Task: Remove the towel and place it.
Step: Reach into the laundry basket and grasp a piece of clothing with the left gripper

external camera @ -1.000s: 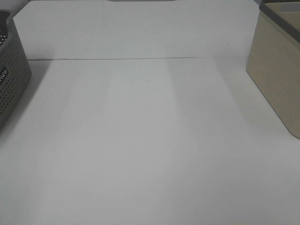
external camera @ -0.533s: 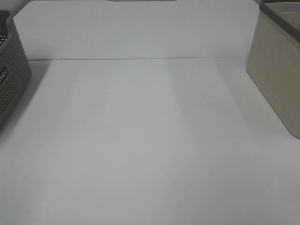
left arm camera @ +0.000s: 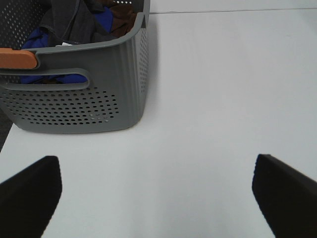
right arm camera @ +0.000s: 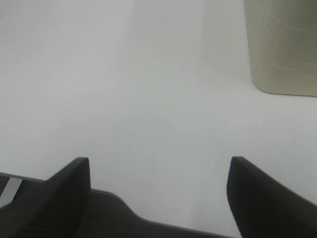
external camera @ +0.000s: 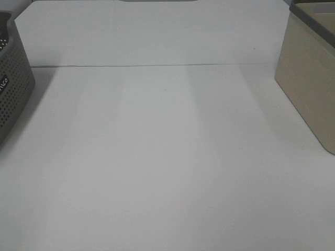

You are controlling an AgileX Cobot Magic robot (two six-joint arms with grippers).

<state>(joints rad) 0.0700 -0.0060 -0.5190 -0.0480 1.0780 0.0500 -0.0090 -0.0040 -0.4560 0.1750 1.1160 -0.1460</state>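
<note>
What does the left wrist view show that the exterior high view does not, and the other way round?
Only the left wrist view: the left tool, fingers wide apart and empty, and the contents of the grey basket: dark grey cloth, blue cloth, brown cloth. Only the exterior high view: the beige box on the right. Both: the basket's perforated wall and the white table.

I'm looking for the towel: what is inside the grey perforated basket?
A heap of fabric: dark charcoal cloth, probably the towel, on top, with blue fabric and brown fabric beside it. The basket wall hides whatever lies deeper.
</note>
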